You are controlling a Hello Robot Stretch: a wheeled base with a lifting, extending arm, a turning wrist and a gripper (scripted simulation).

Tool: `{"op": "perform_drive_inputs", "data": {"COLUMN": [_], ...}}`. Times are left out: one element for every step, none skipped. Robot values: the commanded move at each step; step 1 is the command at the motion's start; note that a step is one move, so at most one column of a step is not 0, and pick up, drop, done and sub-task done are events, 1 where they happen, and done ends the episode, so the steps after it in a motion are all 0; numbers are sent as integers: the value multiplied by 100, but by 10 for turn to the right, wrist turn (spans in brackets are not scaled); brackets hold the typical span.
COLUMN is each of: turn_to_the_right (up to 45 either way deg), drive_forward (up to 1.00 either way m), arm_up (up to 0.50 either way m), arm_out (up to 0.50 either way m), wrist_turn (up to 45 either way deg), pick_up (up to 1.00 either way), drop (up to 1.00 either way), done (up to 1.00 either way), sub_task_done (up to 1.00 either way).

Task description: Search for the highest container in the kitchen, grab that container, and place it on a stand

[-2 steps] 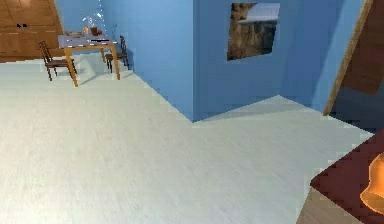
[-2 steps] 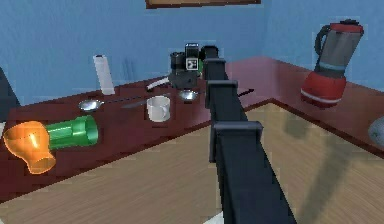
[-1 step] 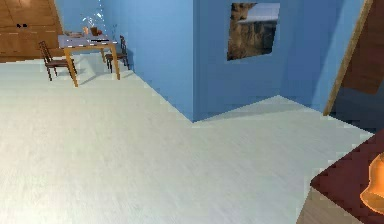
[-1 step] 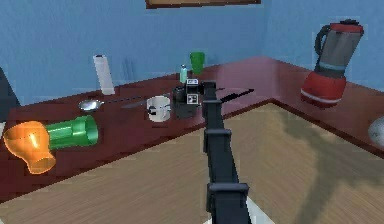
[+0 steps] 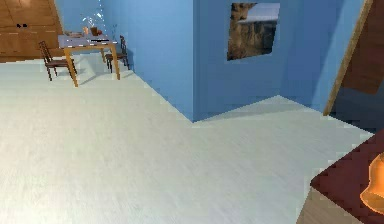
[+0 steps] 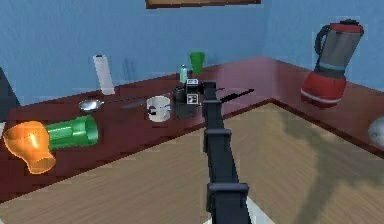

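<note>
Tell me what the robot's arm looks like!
The arm is a long dark square bar built in segments. At its far end sit two small white squares with black marks, with the dark jaws beside them.

Bright, even light in both views, without glare. Soft grey shadow across the pale floor [image 5: 262, 108] at the foot of the blue wall [image 5: 160, 50]; blotchy shadow on the tan cabinet front below the blender [image 6: 335, 62]. Faint sheen along the dark red counter [image 6: 250, 78].
</note>
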Motion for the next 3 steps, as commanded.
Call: {"op": "perform_drive_inputs", "data": {"turn_to_the_right": [0,0,0], "drive_forward": [0,0,0], "arm_up": [10,0,0], "arm_out": [0,0,0], "wrist_turn": [0,-450,-450], "pick_up": [0,0,0], "drop": [0,0,0], "done": [0,0,0], "sub_task_done": [0,0,0]}}
